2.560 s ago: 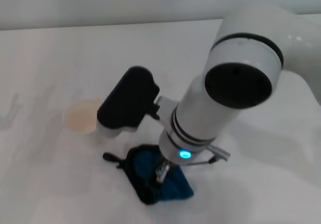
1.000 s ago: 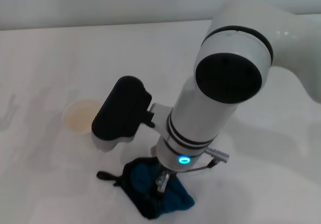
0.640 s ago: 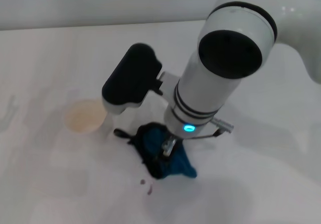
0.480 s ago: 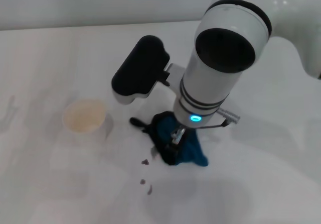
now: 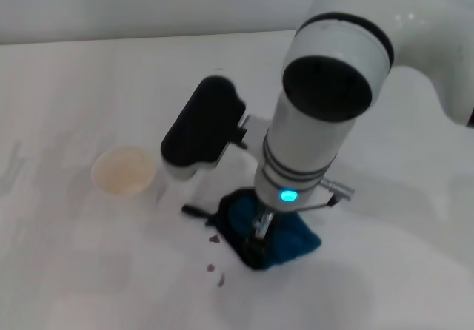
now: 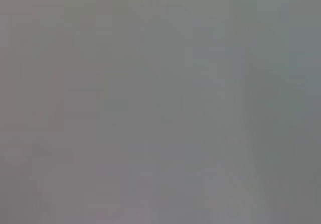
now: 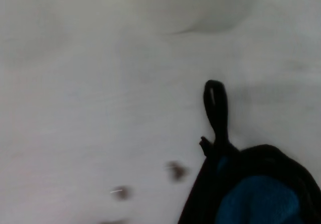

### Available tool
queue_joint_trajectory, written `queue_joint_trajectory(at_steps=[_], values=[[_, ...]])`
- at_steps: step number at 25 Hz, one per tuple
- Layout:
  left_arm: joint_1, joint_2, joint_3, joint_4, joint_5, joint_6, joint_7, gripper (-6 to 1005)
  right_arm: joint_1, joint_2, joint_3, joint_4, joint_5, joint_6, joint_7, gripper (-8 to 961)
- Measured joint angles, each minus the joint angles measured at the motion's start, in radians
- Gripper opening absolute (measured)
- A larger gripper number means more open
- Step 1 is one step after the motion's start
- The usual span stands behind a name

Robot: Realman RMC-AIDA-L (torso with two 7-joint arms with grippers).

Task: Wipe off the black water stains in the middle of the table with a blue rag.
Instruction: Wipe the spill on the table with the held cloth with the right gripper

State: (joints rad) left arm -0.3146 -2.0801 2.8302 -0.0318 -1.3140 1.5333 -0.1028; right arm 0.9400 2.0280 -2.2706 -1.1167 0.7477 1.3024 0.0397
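1. The blue rag [image 5: 280, 241] is a small, soft, bunched cloth, bright blue, edged with black trim. It lies crumpled on the table [image 5: 74, 271], in front of the robot and slightly to its right of the middle.
2. A short black loop [image 7: 216, 106] sticks out from the rag's trimmed edge. It lies flat on the white surface, pointing toward the cup.
3. The right gripper [image 5: 261, 229] comes straight down onto the rag, its metal tip buried in the folds. It is pressed into the cloth, and the fingers pinch it.
4. The black water stains [image 5: 215, 271] show as a few tiny dark brown specks, round and irregular, on the table. They sit just beside the rag's black edge, on the robot's left of it, apart from the cloth.
5. The table is a plain, matte white, flat surface.
6. A white paper cup [image 5: 123, 172], round and open, stands upright to the left of the rag, well apart from the specks.
7. The left wrist view is a uniform grey blur; the left gripper cannot be seen anywhere.
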Motion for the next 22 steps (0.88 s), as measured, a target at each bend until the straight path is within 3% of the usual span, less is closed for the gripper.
queue_joint_trajectory(at_steps=[5,14,22], values=[[-0.004,0.002,0.000,0.015,-0.001,-0.001,0.000,877,0.014,0.000,-0.085,-0.059,0.076,0.000,0.003,69],[-0.004,0.003,0.001,0.015,-0.001,0.002,0.000,877,0.001,0.000,-0.126,-0.187,0.103,0.026,0.013,70],[-0.002,0.003,0.000,0.016,-0.001,0.003,0.000,877,0.023,0.000,-0.109,-0.042,0.089,-0.069,0.015,70]])
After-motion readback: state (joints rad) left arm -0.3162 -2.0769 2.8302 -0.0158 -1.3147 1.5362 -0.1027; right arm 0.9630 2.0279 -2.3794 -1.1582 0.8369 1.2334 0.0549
